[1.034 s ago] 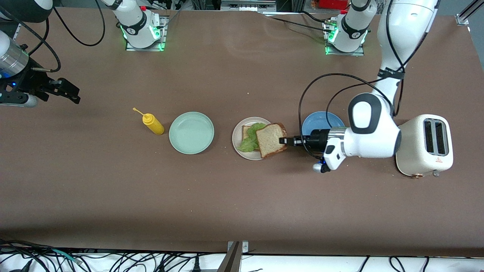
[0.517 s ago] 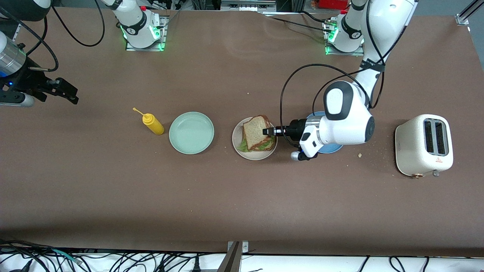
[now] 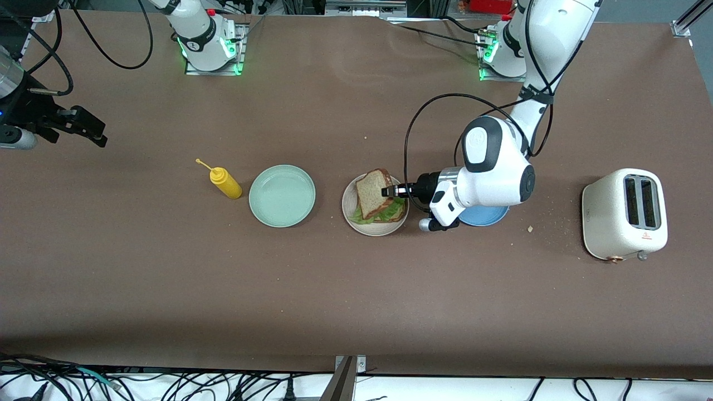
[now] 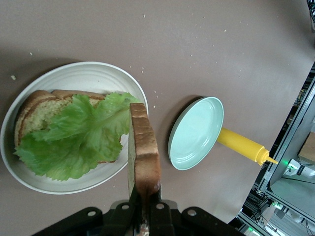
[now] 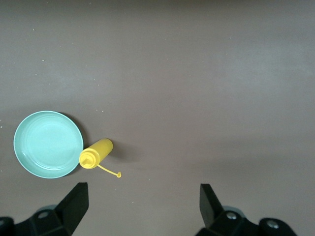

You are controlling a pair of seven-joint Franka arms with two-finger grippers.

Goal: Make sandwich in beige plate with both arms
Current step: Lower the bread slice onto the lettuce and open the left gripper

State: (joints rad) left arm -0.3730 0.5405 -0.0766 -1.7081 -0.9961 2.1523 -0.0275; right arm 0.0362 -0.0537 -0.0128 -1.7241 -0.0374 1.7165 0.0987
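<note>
I have the left gripper over the beige plate, fingers clamped on the crust of the top slice, which hangs on edge, tilted above the lettuce. The lettuce lies on the bottom slice in that plate; from here I think the top slice is just clear of it. The right gripper waits over the table at the right arm's end, fingers spread wide and empty. The green plate sits between the beige plate and the yellow bottle.
</note>
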